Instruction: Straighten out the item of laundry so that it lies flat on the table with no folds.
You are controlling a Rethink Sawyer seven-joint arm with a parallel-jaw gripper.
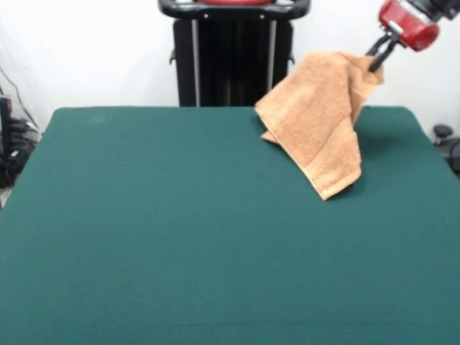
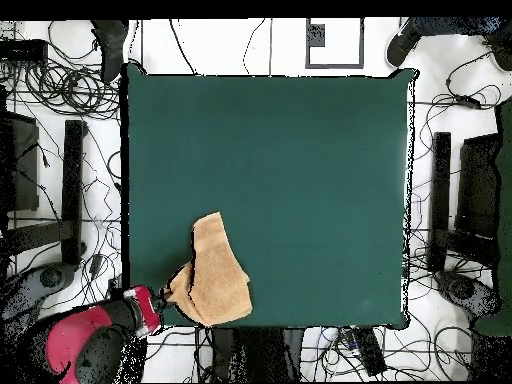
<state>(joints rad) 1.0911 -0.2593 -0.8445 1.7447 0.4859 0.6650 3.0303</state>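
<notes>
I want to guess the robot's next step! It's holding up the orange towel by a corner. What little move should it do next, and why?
Probably drag the towel inward over the table and lower it. The gripper pinches one corner, raised near the table's edge, so the cloth hangs folded with only its lower end touching the green surface. Pulling towards the open middle could let it spread flat.

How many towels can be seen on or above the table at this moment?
1. The towel hangs from the gripper over the table's far right corner in the front view, its lower part resting on the cloth. None seems hidden.
</notes>
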